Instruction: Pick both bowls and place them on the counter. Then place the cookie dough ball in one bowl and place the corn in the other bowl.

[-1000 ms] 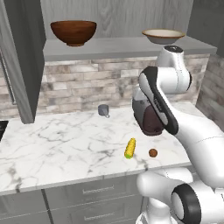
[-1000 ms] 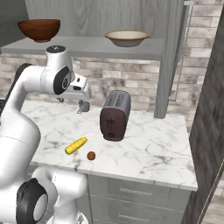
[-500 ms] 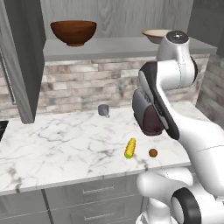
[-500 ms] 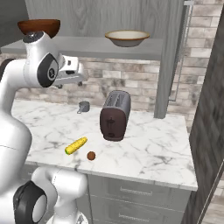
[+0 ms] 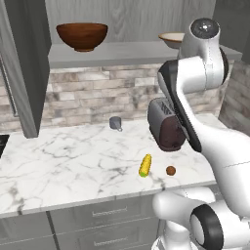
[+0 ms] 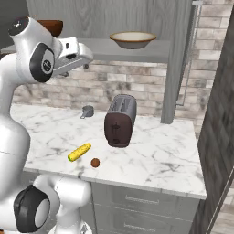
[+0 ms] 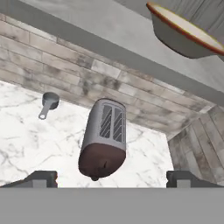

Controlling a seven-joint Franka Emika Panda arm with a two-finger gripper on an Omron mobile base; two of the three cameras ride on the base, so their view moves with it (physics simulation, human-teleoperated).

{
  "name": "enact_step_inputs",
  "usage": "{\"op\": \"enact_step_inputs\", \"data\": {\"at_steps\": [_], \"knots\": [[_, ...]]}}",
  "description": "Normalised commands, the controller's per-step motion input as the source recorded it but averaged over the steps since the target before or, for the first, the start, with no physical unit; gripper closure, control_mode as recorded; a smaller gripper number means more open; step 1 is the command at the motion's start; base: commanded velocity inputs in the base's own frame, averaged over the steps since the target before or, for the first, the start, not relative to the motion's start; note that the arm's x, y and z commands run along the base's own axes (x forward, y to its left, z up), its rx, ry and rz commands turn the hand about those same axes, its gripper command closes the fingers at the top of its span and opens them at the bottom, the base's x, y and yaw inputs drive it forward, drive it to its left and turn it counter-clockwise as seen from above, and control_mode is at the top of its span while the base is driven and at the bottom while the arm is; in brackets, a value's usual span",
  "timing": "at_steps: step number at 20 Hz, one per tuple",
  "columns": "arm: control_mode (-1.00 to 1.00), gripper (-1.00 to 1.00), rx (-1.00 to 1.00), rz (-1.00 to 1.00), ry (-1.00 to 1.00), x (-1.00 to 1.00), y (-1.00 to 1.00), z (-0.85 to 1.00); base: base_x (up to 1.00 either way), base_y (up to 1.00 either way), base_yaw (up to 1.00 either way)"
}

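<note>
Two bowls sit on the shelf [image 6: 151, 50]; the tan bowl [image 7: 183, 33] lies upper right of the spread, empty tool [image 7: 111, 178], the likelier first reach. Corn [image 5: 145, 165] and dough ball [image 5: 170, 170] wait on the tabletop [image 5: 63, 161].

The deep, glossy reddish-brown wooden bowl [image 5: 82, 35] sits upright on the grey shelf near its left end. The shallower, wider tan bowl [image 6: 132, 39] with a cream inside stands upright on the same shelf, well apart from the dark one and further right. Below them, the white marble counter [image 5: 63, 156] with grey veins runs above grey drawers. The yellow corn [image 5: 145, 165] lies on its side near the counter's front edge, its greenish end pointing toward that edge. The tiny brown cookie dough ball [image 5: 170, 170] rests just beside the cob, to its right, not touching it.
</note>
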Motion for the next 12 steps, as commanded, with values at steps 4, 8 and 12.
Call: {"op": "enact_step_inputs", "data": {"at_steps": [4,8,12], "knots": [[-1.00,-1.00,-0.09,0.01,-0.05,0.12,-0.36,0.65,0.00,0.00,0.00],[-1.00,-1.00,-0.09,0.00,0.00,0.25,-0.27,0.51,0.00,0.00,0.00],[-1.00,-1.00,-0.06,0.00,0.00,0.43,-0.15,0.34,0.00,0.00,0.00]]}}
